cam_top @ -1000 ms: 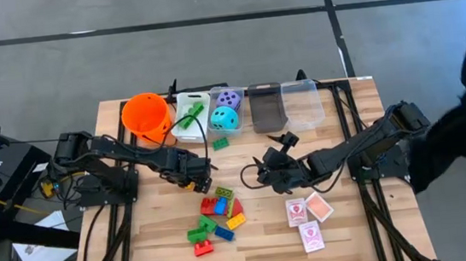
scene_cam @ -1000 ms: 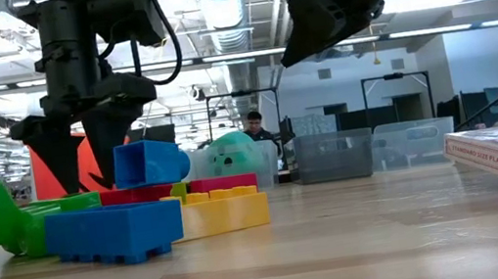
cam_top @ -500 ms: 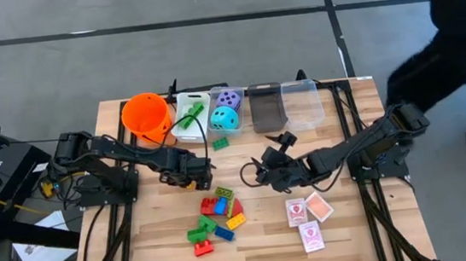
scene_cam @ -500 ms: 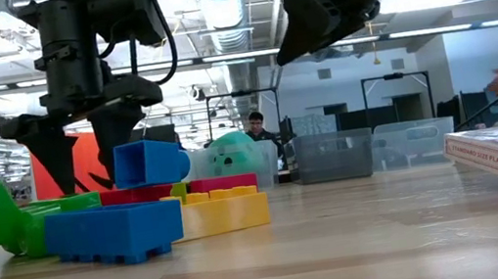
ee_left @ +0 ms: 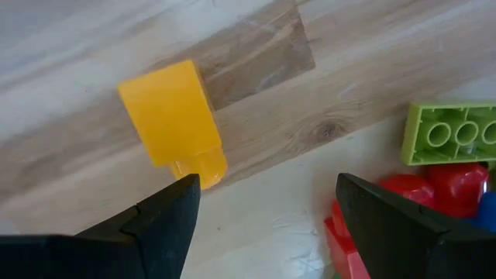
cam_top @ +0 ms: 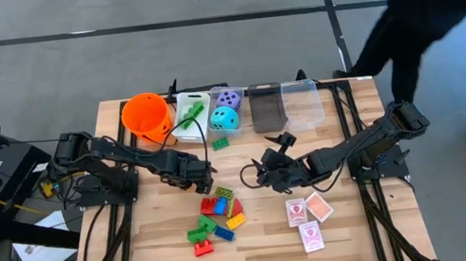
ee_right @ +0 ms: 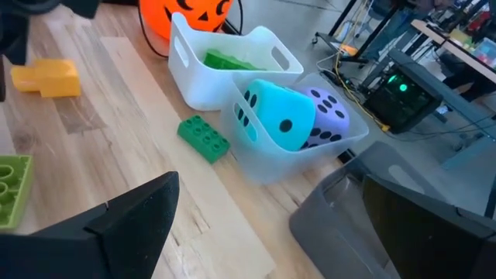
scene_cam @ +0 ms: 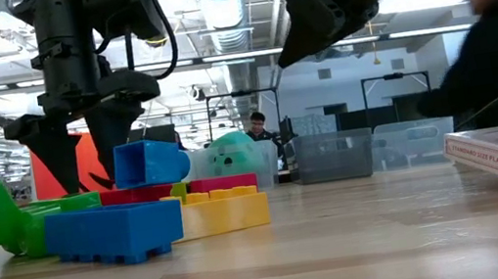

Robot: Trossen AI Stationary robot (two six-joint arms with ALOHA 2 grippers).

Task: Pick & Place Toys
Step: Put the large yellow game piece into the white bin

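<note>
The left gripper (ee_left: 263, 225) hangs open directly over the counter (ee_left: 325, 85), holding nothing. The yellow brick (ee_left: 170, 116) lies just ahead of its fingertips, offset toward one finger, long axis running away from the gripper. The right gripper (cam_top: 260, 172), also open and empty, is farther off.

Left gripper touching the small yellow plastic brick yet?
Apart. The left wrist view shows the left gripper open, with bare wood visible between its dark fingers and most of the small yellow plastic brick, which lies ahead of them, not between them.
</note>
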